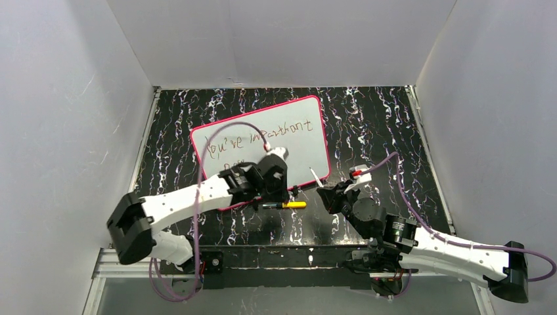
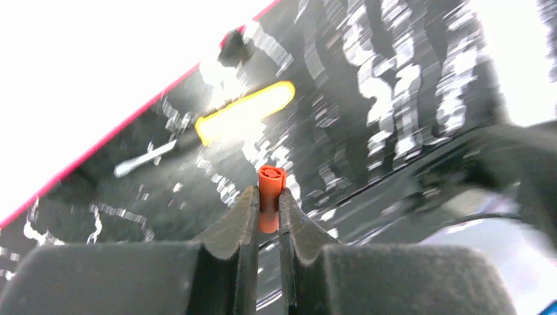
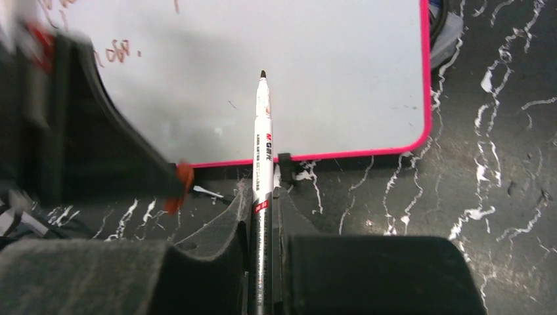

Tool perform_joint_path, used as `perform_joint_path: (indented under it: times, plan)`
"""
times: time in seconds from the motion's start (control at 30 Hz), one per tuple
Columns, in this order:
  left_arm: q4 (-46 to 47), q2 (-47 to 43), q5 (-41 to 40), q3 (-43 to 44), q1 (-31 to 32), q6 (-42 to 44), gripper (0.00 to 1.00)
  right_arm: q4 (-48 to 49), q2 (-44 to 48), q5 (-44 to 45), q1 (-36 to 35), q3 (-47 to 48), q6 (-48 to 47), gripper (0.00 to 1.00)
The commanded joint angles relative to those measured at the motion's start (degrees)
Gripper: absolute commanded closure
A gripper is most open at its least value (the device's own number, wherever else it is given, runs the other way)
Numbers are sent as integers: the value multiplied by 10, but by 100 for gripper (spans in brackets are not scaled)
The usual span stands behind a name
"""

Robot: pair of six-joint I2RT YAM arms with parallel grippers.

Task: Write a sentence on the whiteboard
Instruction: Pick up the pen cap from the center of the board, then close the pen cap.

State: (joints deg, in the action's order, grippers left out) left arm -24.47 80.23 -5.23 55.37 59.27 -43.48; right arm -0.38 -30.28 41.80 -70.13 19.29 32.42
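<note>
Two hands, both busy: your left hand [image 2: 268, 197] is clamped on a little orange cap [image 2: 270, 176], and your right hand [image 3: 263, 197] is gripping the marker [image 3: 263, 125] by its barrel, tip bare. The whiteboard [image 1: 309, 147] lies skewed around the middle of the tabletop, a bit nearer the far edge, with the sentence [image 1: 263, 136] along its far side and a few more letters below. What the next move hangs on, I reckon: the marker's long axis runs from your right hand toward the far edge, tip over the board's near strip, and the cap sits just left of the barrel. So the right hand is the one placed to write. Mind the yellow-handled tool [image 1: 289, 205] lying just off the board's near rim.
</note>
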Motion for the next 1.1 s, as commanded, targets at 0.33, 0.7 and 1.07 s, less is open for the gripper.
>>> perform_joint_path:
  times: [0.33,0.7,1.07]
  plan:
    - [285,-121,50,4,-162,-170,100,211,-31,-94,0,35,-135,99]
    - [293,-147,34,-9,-164,-192,100,266,-79,-96,0,41,-151,99]
    - [295,-147,44,-20,-164,-203,100,291,-89,-81,0,44,-161,99]
